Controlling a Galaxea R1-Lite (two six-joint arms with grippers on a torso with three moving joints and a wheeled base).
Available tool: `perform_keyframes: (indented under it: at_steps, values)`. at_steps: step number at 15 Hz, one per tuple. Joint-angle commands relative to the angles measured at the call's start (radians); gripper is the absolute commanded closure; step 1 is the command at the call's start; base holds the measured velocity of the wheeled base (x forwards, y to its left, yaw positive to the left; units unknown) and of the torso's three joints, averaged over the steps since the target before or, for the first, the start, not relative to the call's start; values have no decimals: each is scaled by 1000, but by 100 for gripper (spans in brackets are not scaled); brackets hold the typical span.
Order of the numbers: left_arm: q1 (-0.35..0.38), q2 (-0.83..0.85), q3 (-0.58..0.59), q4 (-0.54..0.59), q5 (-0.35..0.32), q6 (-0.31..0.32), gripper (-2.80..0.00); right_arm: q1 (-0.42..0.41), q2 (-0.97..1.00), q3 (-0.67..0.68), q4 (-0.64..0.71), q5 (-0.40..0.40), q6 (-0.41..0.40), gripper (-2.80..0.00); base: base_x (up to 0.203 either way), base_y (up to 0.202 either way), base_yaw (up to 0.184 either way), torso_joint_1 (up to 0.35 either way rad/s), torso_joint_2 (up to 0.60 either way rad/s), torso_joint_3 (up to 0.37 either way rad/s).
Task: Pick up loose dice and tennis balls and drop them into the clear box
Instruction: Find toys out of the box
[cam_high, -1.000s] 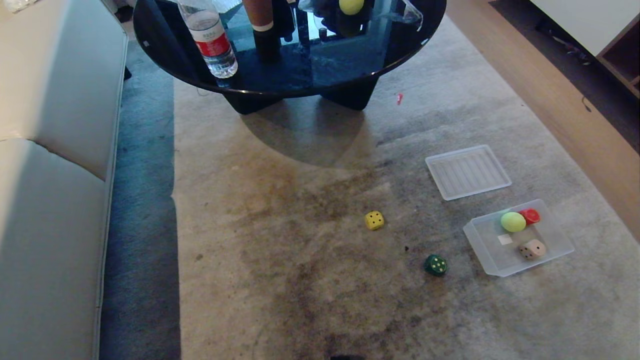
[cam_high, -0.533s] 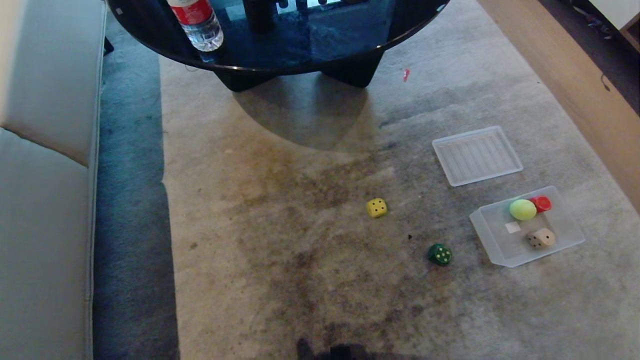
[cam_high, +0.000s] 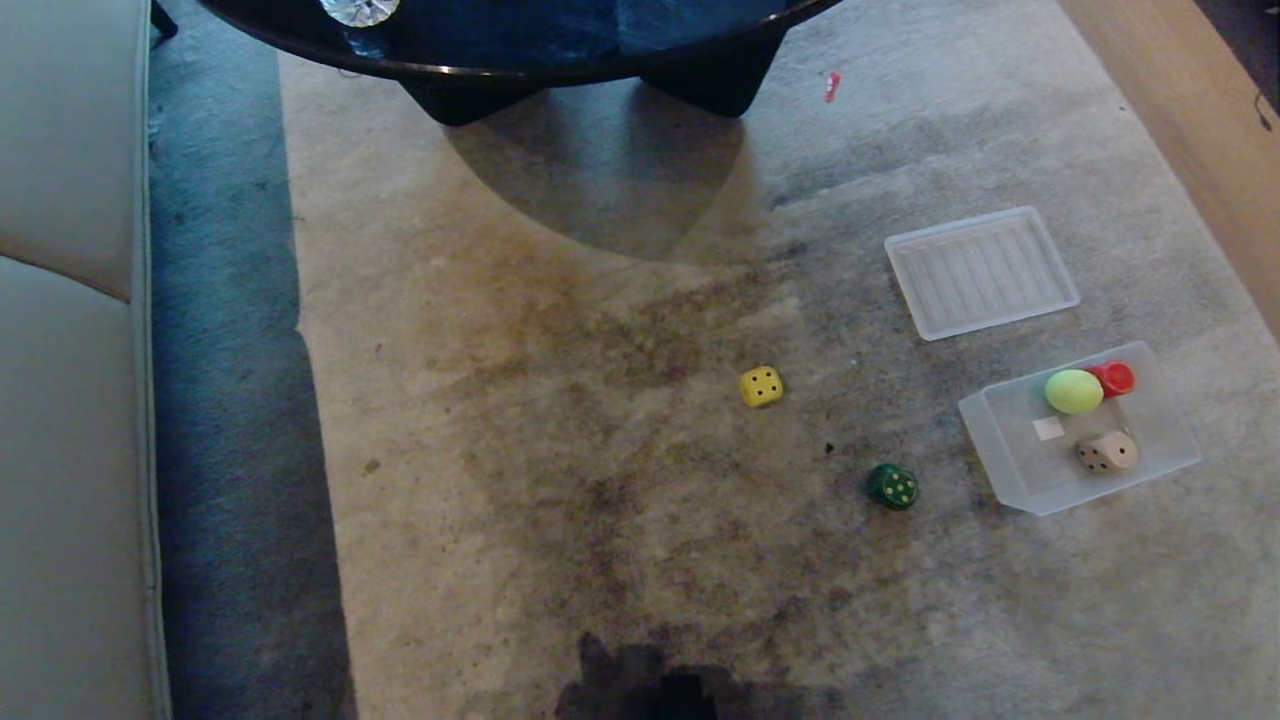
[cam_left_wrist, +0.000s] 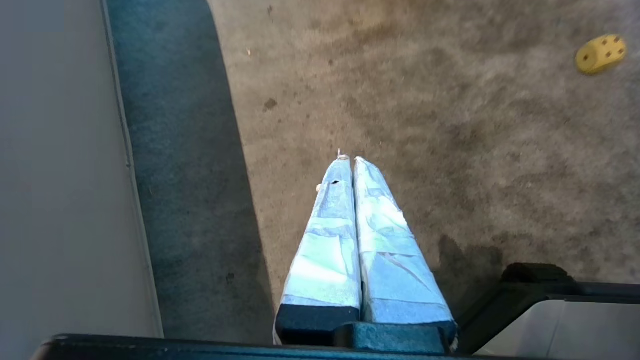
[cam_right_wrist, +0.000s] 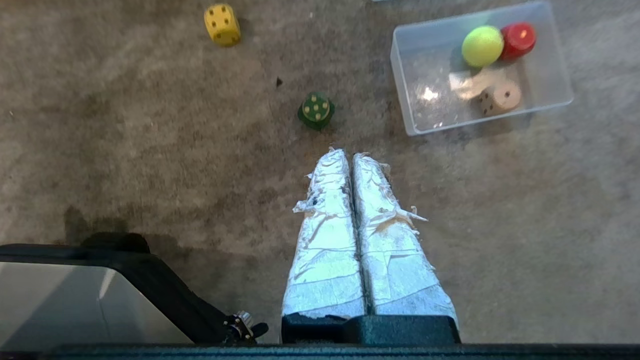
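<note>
A yellow die (cam_high: 761, 386) and a dark green die (cam_high: 892, 486) lie loose on the carpet. To their right stands the clear box (cam_high: 1010, 465), holding a tennis ball (cam_high: 1073, 391), a red piece and a beige die. Neither arm shows in the head view. My right gripper (cam_right_wrist: 351, 154) hangs shut and empty above the carpet, short of the green die (cam_right_wrist: 316, 109), with the box (cam_right_wrist: 415, 100) and yellow die (cam_right_wrist: 222, 24) beyond. My left gripper (cam_left_wrist: 349, 159) is shut and empty too, over bare carpet, the yellow die (cam_left_wrist: 600, 53) far off to its side.
The ribbed lid (cam_high: 981, 271) lies on the carpet beyond the box. A dark round glass table (cam_high: 520, 50) stands at the far side. A grey sofa (cam_high: 60, 400) runs along the left. A wooden floor strip (cam_high: 1180, 110) borders the carpet on the right.
The head view has tilted downward: table and bottle slid almost out at the top, and dice, lid and box shifted up in the picture. Nothing on the carpet itself moved.
</note>
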Motion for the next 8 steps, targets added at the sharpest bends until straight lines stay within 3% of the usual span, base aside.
perform_keyframes:
  at_steps: [1,8]
  values:
    - [0,1,0,0,0,0,0,1,1,2,0,0,-2,0,0,0,0,5,2,-193]
    - [0,0,0,0,0,1,0,1,1,3,0,0,-5,0,0,0,0,4,5,-187]
